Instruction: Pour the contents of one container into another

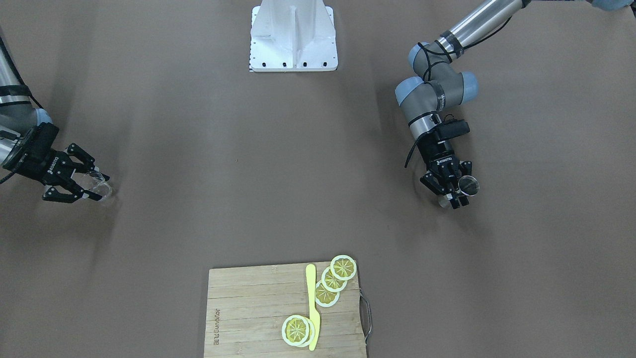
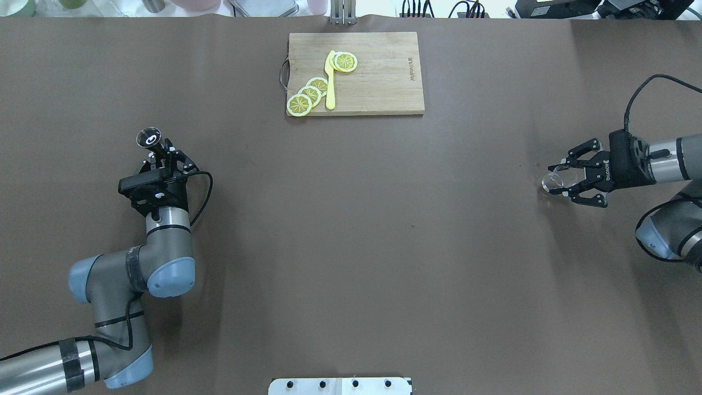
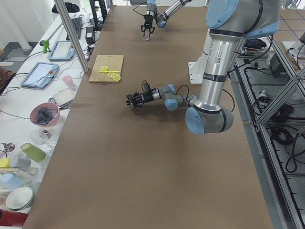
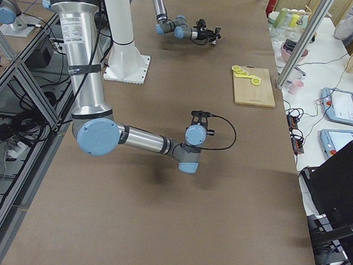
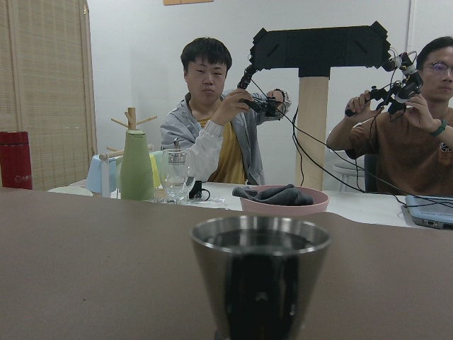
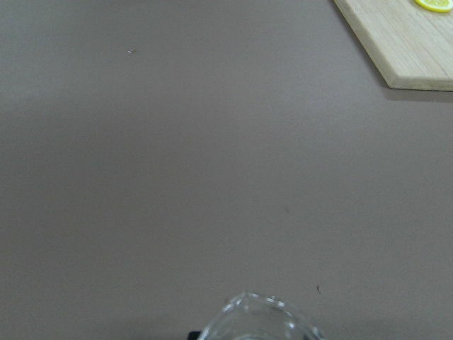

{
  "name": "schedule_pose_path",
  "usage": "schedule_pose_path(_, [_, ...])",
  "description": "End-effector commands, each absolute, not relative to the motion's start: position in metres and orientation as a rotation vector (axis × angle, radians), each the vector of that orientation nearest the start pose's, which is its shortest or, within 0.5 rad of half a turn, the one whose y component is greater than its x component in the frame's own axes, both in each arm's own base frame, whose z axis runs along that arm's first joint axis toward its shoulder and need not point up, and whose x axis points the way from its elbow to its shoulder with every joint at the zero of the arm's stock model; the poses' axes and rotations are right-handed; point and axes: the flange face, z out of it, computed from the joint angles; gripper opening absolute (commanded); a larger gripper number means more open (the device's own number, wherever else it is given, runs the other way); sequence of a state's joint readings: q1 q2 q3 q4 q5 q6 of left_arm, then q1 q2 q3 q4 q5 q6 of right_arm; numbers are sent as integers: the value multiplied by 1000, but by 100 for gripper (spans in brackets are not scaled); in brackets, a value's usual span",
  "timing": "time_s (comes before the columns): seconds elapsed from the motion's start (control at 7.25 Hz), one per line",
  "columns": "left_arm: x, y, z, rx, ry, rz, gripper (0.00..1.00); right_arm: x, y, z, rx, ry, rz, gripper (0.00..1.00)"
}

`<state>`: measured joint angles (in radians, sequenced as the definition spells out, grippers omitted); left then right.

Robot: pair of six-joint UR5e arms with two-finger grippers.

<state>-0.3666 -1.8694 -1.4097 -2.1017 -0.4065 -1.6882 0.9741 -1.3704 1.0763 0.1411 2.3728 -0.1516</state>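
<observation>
The grey steel jigger (image 1: 468,185) stands upright at the tips of my left gripper (image 1: 459,191), which is shut on it low over the brown table. In the left wrist view the jigger (image 5: 260,283) fills the bottom centre, rim up. From overhead the jigger (image 2: 148,137) shows just beyond the left gripper (image 2: 160,154). Far across the table, the small clear glass (image 1: 101,186) sits between the fingers of my right gripper (image 1: 97,185), which is shut on it. The glass (image 2: 549,181) and right gripper (image 2: 557,179) lie at the overhead view's right. Only the glass rim (image 6: 258,317) shows in the right wrist view.
A wooden cutting board (image 2: 378,77) with lemon slices (image 2: 310,94) and a yellow knife (image 2: 330,79) lies at the table's far edge, midway between the arms. The white robot base (image 1: 293,37) stands at the near edge. Two people (image 5: 212,120) sit beyond the table.
</observation>
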Motion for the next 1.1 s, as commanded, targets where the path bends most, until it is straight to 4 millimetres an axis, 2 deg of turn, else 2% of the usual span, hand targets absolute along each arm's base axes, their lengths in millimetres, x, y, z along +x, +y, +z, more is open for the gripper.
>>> schedule_pose_path(0.0, [495, -431, 483, 1213, 461, -807, 5, -255, -486, 608, 1227, -991, -1157, 39])
schedule_pose_path(0.41, [498, -432, 478, 1211, 470, -812, 19, -255, -485, 609, 1224, -991, -1153, 52])
schedule_pose_path(0.55, [498, -432, 478, 1211, 468, -811, 23, -255, -486, 608, 1223, -994, -1150, 63])
schedule_pose_path(0.69, [497, -432, 479, 1212, 466, -809, 27, -255, -485, 609, 1220, -994, -1149, 88])
schedule_pose_path(0.83, [497, -432, 479, 1211, 467, -810, 36, -255, -486, 609, 1218, -995, -1144, 100])
schedule_pose_path(0.96, [498, -432, 478, 1211, 468, -811, 37, -255, -486, 609, 1211, -1001, -1136, 100])
